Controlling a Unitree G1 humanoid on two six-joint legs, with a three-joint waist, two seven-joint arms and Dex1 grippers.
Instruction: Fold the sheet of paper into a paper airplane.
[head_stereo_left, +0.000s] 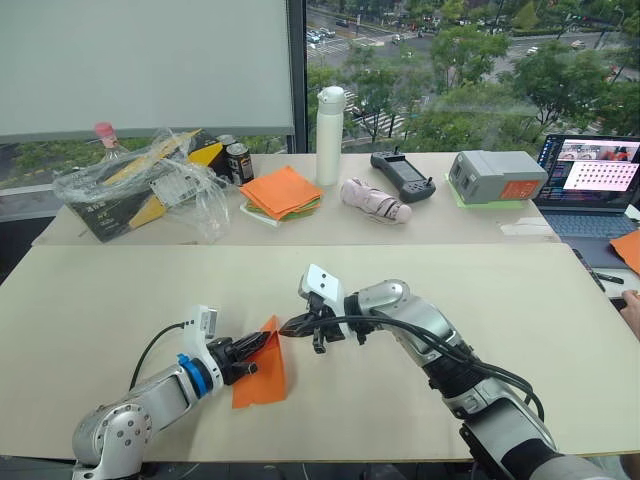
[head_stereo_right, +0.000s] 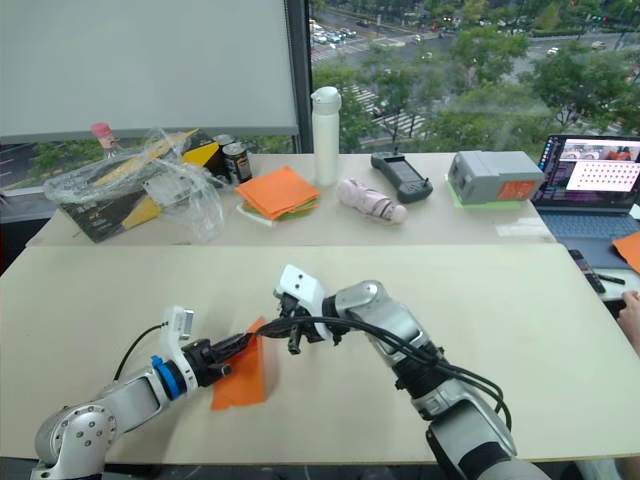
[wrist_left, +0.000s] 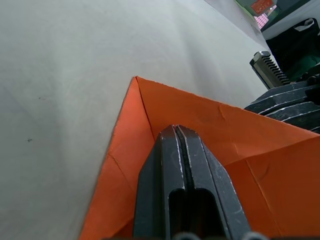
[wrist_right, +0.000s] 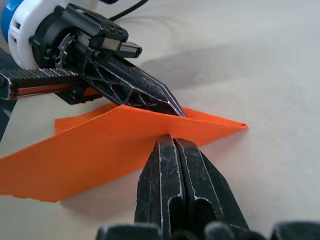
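Observation:
The sheet of paper is bright orange and creased narrower, with one pointed corner raised off the near table. My left gripper comes in from the left and is shut on the sheet's raised upper part. My right gripper reaches in from the right, shut on the same raised edge. The two grippers' tips almost meet at the fold. The right wrist view shows the left gripper just behind the paper.
On the far table stand a pile of orange and green sheets, a white bottle, a plastic-wrapped box, a pink bundle, a black controller, a grey box and a laptop. A person's hand rests at the right edge.

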